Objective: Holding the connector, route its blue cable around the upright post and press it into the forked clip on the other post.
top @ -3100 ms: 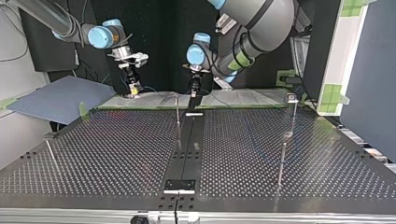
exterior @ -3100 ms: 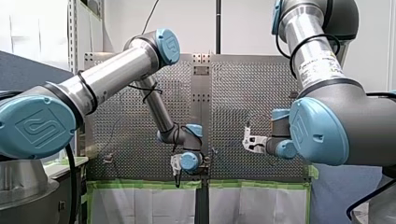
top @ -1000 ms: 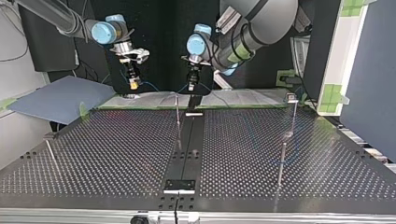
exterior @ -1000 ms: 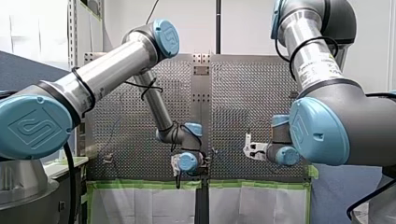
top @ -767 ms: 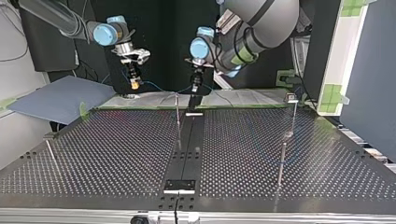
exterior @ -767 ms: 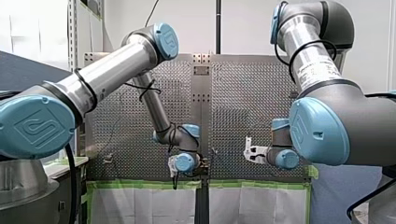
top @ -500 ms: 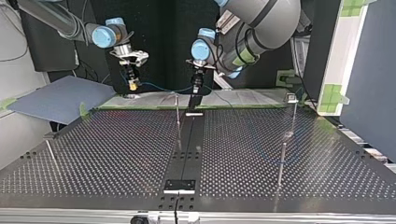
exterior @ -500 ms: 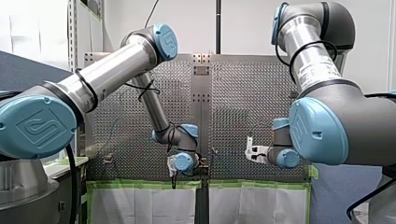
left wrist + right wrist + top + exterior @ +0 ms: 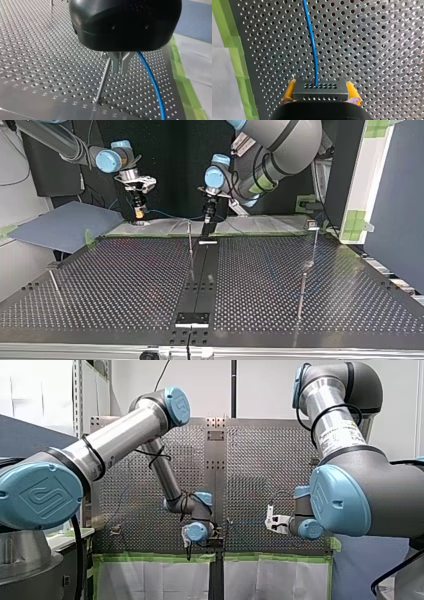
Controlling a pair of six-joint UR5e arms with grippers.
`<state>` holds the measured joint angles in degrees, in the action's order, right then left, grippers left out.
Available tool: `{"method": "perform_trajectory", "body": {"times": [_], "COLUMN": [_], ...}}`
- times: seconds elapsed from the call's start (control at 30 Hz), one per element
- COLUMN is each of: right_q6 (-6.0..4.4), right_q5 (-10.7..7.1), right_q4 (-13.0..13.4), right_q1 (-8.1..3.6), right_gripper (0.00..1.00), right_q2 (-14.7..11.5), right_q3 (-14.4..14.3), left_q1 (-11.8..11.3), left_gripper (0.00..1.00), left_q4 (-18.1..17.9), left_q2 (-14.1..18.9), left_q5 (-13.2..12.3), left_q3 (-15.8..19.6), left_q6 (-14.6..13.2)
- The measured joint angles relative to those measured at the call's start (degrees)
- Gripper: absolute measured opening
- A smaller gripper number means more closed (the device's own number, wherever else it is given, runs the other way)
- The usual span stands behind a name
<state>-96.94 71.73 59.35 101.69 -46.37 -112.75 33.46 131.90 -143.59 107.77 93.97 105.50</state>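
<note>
Task stage: early, by my reading. The connector was in hand, but the cable was neither wrapped around a post nor seated in a clip.
Right gripper (image 9: pixel 139 212): its yellow pads (image 9: pixel 290 90) were clamped on both sides of the connector (image 9: pixel 320 89), held above the table's far edge in the top view.
Left gripper (image 9: pixel 119 65): the metal fingers were drawn together, close to the upright post (image 9: pixel 103 80). The cable ran just beside them, and whether they pinched it did not show.
Blue cable (image 9: pixel 312 45): it left the connector's upper face and hung in a shallow span across to my left gripper.
Left to do: loop the cable around the post, carry it to the clip, and press it in.
Clip post (image 9: pixel 313 240): it stood well apart at the top view's right, with a small blocky head whose fork was too small to make out.
Connector: a dark, matte, rectangular block with rows of small holes.
Cable: thin, smooth, round and flexible.
Post: a slim, bare metal rod.
Table (image 9: pixel 125 285): dull grey metal, evenly perforated, edged with green tape (image 9: pixel 234 50).
</note>
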Motion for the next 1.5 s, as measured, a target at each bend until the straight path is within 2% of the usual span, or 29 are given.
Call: {"method": "perform_trajectory", "body": {"times": [0.27,0.47,0.57,0.83,1.27,1.5], "right_q6": [-0.10,-0.18,-0.54,-1.24,-1.28,-1.14], "right_q5": [0.01,0.10,0.15,0.14,0.08,0.01], "right_q4": [-0.16,-0.14,0.29,0.61,-0.10,0.24], "right_q1": [-0.14,-0.25,-0.31,-0.46,-0.51,-0.50], "right_gripper": [0.00,0.00,0.00,0.00,0.00,0.00], "right_q2": [0.00,0.00,0.00,0.03,0.07,0.09], "right_q3": [0.13,0.19,0.25,0.63,0.86,0.83], "left_q1": [-0.16,-0.50,-0.69,-1.13,-2.41,-2.38], "left_gripper": [0.00,0.00,0.00,0.00,0.00,0.00], "left_q4": [-0.40,-0.51,-0.32,1.07,3.18,5.07], "left_q2": [-2.69,-3.12,-3.16,-3.17,-3.33,-5.61], "left_q5": [-0.36,-0.69,-0.99,-2.02,-3.64,-4.32], "left_q3": [-0.46,-1.49,-2.32,-4.17,-6.49,-8.60], "left_q6": [0.21,0.51,0.56,0.58,0.58,-0.74]}}
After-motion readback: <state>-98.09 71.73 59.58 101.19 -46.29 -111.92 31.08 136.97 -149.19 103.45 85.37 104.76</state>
